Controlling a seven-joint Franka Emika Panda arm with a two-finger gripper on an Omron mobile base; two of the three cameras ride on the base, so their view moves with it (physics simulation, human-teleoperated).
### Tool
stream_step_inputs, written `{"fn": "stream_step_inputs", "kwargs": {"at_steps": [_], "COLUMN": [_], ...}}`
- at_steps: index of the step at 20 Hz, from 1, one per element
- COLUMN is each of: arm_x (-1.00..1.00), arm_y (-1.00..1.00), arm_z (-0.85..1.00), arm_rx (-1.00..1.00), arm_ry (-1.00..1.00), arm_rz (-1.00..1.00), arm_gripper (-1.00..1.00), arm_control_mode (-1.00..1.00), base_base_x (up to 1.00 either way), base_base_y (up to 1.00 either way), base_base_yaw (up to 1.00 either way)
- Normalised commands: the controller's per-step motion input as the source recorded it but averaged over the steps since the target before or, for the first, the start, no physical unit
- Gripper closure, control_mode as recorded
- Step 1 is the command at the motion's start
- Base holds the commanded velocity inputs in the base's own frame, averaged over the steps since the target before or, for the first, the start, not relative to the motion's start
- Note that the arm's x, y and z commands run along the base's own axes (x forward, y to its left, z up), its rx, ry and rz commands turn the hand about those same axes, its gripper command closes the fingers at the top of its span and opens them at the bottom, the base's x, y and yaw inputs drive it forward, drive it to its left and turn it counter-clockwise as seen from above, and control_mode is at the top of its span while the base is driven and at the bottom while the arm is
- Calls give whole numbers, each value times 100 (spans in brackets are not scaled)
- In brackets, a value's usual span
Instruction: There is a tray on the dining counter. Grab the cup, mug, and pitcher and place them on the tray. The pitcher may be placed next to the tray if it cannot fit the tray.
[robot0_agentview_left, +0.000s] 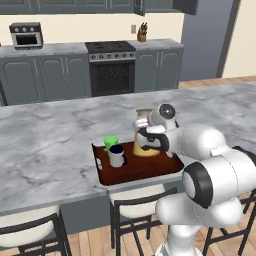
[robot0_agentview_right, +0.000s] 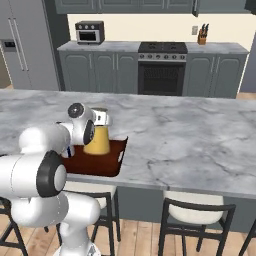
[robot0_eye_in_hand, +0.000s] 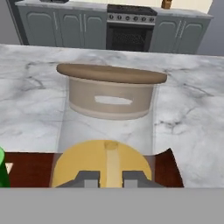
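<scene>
While the arm reaches forward over the near edge of the dining counter (robot0_agentview_left: 60, 135), the gripper (robot0_eye_in_hand: 110, 178) sits low against the pitcher (robot0_eye_in_hand: 107, 131), with its two dark fingertips (robot0_eye_in_hand: 89, 178) standing close together at the orange-filled base of the glass; the jaws are nearly closed, and they pinch part of the pitcher. Directly ahead of the hand the pitcher stands upright, its clear conical wall rising to a round brown lid (robot0_eye_in_hand: 111, 74) above the fingertips. Beneath the hand and the pitcher lies the tray (robot0_agentview_left: 145, 172), dark reddish-brown with a raised rim, resting on the marble at the counter's near side; the pitcher's base stands inside the tray at its right part. To the hand's left, the cup (robot0_agentview_left: 110, 142) and the mug (robot0_agentview_left: 117, 156) stand upright on the tray's left part, just beside each other, the green cup farther from the robot and the grey mug nearer. A sliver of the green cup also shows at the left edge of the hand view. Well beyond the hand, across the counter, stand grey cabinets (robot0_agentview_right: 90, 72) and an oven (robot0_agentview_right: 161, 75) against the far wall. Below the counter's near edge, stools (robot0_agentview_right: 192, 217) stand on the wooden floor.
</scene>
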Motion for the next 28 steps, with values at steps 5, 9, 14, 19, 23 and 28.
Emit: {"fn": "stream_step_inputs", "kwargs": {"at_steps": [5, 9, 14, 19, 23, 28], "arm_x": [39, 56, 37, -1, -16, -39], "arm_y": [0, 0, 1, 12, 16, 9], "arm_z": [0, 0, -4, -29, -40, -42], "arm_rx": [0, 0, 0, 0, 0, 0], "arm_ry": [0, 0, 1, 8, 13, 12], "arm_rz": [0, 0, 0, 0, 0, 0], "arm_gripper": [100, 100, 100, 100, 100, 100], "arm_control_mode": [-100, -100, -100, -100, -100, -100], "base_base_x": [0, 0, 0, 0, 0, 0], "base_base_y": [0, 0, 0, 0, 0, 0], "base_base_yaw": [0, 0, 0, 0, 0, 0]}}
